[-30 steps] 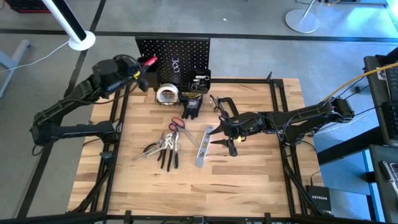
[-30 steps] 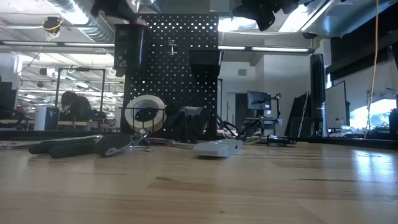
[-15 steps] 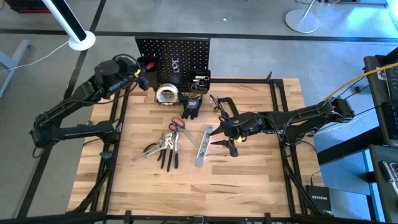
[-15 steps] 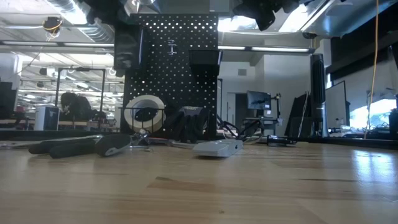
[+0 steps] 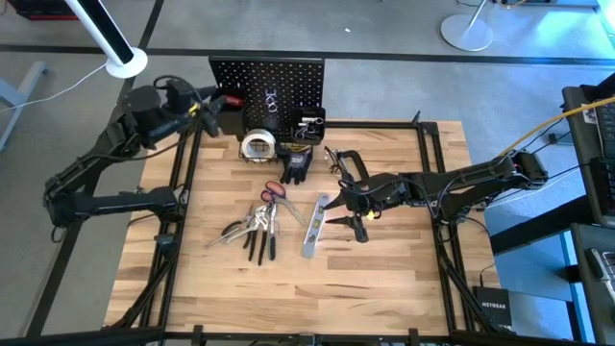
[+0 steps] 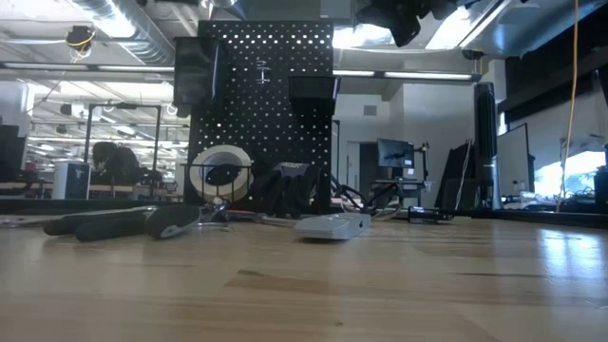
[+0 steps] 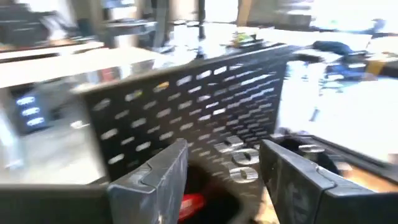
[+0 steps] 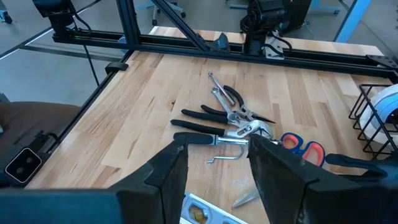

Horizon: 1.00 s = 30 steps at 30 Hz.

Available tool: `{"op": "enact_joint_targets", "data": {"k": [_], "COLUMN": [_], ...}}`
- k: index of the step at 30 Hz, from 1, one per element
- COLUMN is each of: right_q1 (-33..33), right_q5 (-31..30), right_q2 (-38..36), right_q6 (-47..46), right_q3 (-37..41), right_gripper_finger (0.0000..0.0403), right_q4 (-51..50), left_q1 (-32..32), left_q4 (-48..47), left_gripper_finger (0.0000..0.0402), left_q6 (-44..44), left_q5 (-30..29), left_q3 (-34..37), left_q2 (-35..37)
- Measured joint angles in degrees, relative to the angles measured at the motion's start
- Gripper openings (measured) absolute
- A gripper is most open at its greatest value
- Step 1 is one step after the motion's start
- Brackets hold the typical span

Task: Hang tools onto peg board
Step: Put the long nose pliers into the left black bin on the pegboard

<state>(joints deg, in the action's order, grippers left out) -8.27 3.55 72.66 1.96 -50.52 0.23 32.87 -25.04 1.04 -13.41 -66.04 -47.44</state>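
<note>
High view: the left gripper [image 5: 204,108] has risen slightly at the peg board [image 5: 267,85] since a second ago and now stands just beside the board's left edge. The red-handled tool [image 5: 231,97] it carried stays behind in the bin ahead of it. The right gripper [image 5: 351,204] hovers unmoved, with the silver level bar [image 5: 317,225] just beside it and the pliers [image 5: 258,227] and scissors [image 5: 270,194] farther off.

Low view: neither gripper shows clearly; the tape roll [image 6: 219,171] rests at the foot of the board.

Left wrist view: fingers [image 7: 158,176] spread and empty, a red handle beyond them.

Right wrist view: fingers [image 8: 166,167] apart, gripping nothing, the table's tools ahead.

Judgement: one tool delivered; several remain on the table.
</note>
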Motion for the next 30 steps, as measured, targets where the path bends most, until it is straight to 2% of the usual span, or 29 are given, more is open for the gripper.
{"op": "enact_joint_targets", "data": {"k": [4, 11, 19, 30], "right_q1": [0.0, 0.0, 0.0, 0.0], "right_q5": [0.0, 0.0, 0.0, 0.0], "right_q2": [0.0, 0.0, 0.0, 0.0], "right_q6": [0.0, 0.0, 0.0, 0.0], "right_q3": [0.0, 0.0, 0.0, 0.0], "right_gripper_finger": [0.0170, 0.0170, 0.0170, 0.0170], "right_q4": [0.0, 0.0, 0.0, -0.4], "left_q1": [-5.4, -17.5, -30.0, -40.9], "left_q4": [-3.2, -10.7, -17.1, -21.2], "left_gripper_finger": [0.0191, 0.0191, 0.0191, 0.0192], "left_q6": [-1.5, 0.0, 10.4, 25.8], "left_q5": [4.3, 4.5, 2.4, -0.6], "left_q3": [-1.0, -1.1, -1.1, -1.0], "left_q2": [0.0, -1.6, -8.1, -21.1]}}
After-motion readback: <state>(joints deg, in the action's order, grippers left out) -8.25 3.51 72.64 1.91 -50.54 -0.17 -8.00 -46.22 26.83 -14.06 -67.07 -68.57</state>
